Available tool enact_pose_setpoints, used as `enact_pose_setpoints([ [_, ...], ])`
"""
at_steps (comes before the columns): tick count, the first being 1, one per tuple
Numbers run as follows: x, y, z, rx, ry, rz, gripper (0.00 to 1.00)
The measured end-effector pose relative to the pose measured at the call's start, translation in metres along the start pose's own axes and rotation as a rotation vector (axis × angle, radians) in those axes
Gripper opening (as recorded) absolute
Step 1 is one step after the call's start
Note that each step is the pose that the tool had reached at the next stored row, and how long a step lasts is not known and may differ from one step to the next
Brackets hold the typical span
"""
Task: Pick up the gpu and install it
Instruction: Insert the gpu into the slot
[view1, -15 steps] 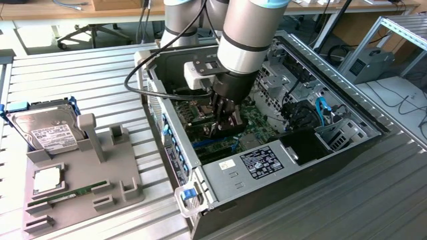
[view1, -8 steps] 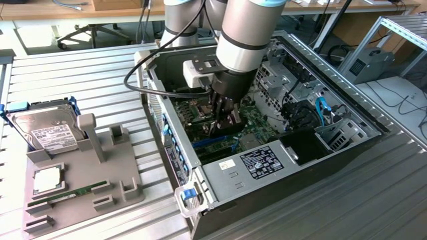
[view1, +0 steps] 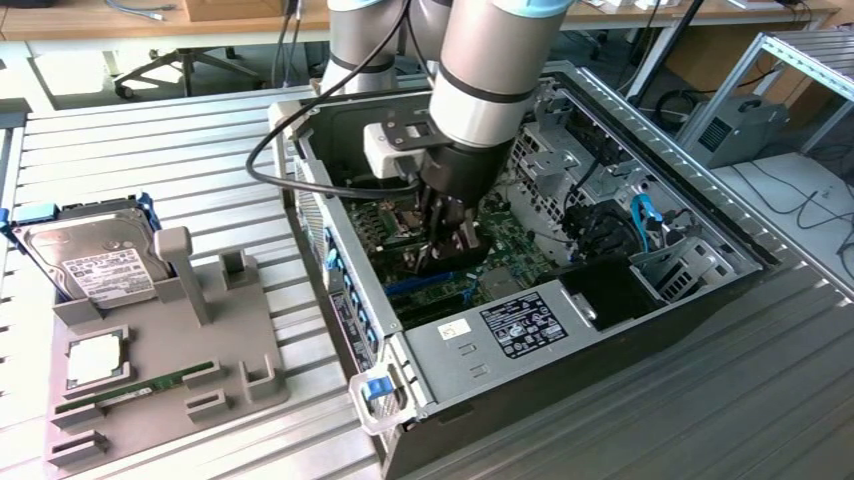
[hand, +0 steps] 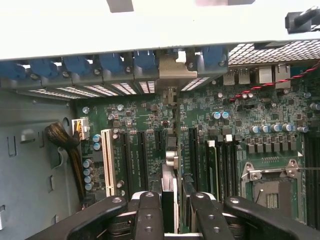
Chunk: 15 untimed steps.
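Observation:
The open computer case (view1: 400, 350) lies on its side on the slatted table, and the arm reaches down into it. My gripper (view1: 447, 250) hangs just over the green motherboard (view1: 514, 245). In the wrist view the gripper (hand: 172, 212) is shut on the gpu (hand: 169, 180). The gpu shows edge-on as a thin dark card running from the black fingers (hand: 148, 215) toward the case's rear slot openings. Its silver end bracket (hand: 172, 72) stands at the rear wall between the blue slot latches (hand: 145, 60). The card lies in line with a black expansion slot (hand: 159, 142); whether it is seated I cannot tell.
A grey fixture (view1: 174, 395) at the exterior view's left holds a silver hard drive (view1: 87, 255), a green memory stick (view1: 134, 385) and a square chip (view1: 96, 358). Inside the case are a labelled power supply (view1: 527, 325), a white slot (hand: 106, 160), a cable bundle (hand: 65, 140) and the processor socket (hand: 270, 185).

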<state>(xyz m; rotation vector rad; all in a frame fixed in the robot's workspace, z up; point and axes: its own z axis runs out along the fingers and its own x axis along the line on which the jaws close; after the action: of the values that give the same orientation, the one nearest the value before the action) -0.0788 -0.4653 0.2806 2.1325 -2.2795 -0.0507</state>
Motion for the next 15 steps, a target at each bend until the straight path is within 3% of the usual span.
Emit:
enact_pose_setpoints([
  [15, -0.0055, 0.0004, 0.0088, 0.0002, 0.0041, 0.0, 0.27],
])
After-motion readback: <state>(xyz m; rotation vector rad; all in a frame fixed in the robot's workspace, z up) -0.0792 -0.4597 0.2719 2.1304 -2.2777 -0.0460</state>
